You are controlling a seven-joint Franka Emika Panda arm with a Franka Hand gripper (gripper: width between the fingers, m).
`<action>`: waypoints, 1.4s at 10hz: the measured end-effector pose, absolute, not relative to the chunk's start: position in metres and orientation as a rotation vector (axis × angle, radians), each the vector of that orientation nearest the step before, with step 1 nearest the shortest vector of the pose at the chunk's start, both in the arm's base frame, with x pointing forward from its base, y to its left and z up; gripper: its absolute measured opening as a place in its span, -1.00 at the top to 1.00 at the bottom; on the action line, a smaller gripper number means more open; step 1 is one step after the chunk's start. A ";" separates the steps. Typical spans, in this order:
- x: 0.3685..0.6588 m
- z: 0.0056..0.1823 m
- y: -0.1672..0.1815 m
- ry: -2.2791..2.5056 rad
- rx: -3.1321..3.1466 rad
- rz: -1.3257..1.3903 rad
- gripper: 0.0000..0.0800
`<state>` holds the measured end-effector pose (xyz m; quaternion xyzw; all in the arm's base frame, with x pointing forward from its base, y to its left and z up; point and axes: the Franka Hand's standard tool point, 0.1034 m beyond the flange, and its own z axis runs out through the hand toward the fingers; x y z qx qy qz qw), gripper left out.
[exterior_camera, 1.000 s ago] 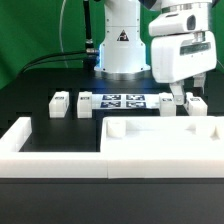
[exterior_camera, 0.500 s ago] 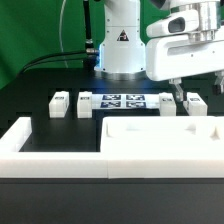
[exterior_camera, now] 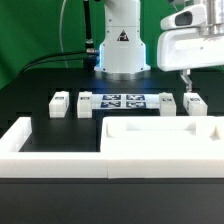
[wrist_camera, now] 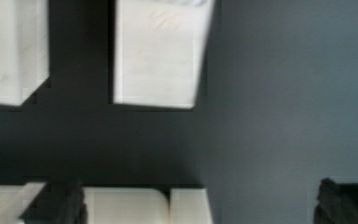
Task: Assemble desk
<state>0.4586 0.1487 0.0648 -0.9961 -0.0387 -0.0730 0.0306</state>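
The white tabletop slab [exterior_camera: 150, 137] lies rim-up at the front right. Four white leg posts lie behind it: two on the exterior view's left [exterior_camera: 59, 104] [exterior_camera: 84, 103] and two on its right [exterior_camera: 167, 103] [exterior_camera: 193, 103]. My gripper [exterior_camera: 186, 86] hangs open and empty above the right pair, touching neither. In the wrist view two leg posts [wrist_camera: 163, 52] [wrist_camera: 7, 50] lie side by side on the dark table. My gripper [wrist_camera: 202, 205] shows wide-set dark fingertips [wrist_camera: 60, 200], with a white piece [wrist_camera: 131, 205] between them that I cannot identify.
The marker board [exterior_camera: 122, 101] lies flat between the two leg pairs. A long low white border wall [exterior_camera: 55, 150] runs along the front and the left corner. The robot base [exterior_camera: 122, 50] stands behind the marker board, with cables to its left.
My gripper has risen and shifted to the exterior view's right, away from the right leg posts. No part has moved.
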 end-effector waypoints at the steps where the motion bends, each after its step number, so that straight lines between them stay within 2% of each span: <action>1: 0.459 0.061 0.138 -0.150 -3.085 -0.242 -0.62; 4: 0.455 0.058 0.136 -0.148 -3.101 -0.152 -0.62; 7: 0.450 0.063 0.126 -0.052 -3.134 0.288 -0.62; 12: 0.451 0.059 0.118 -0.031 -3.084 0.741 -0.62; 13: 0.442 0.059 0.118 0.003 -3.033 0.904 -0.62; 14: 0.448 0.055 0.121 0.048 -2.963 1.010 -0.62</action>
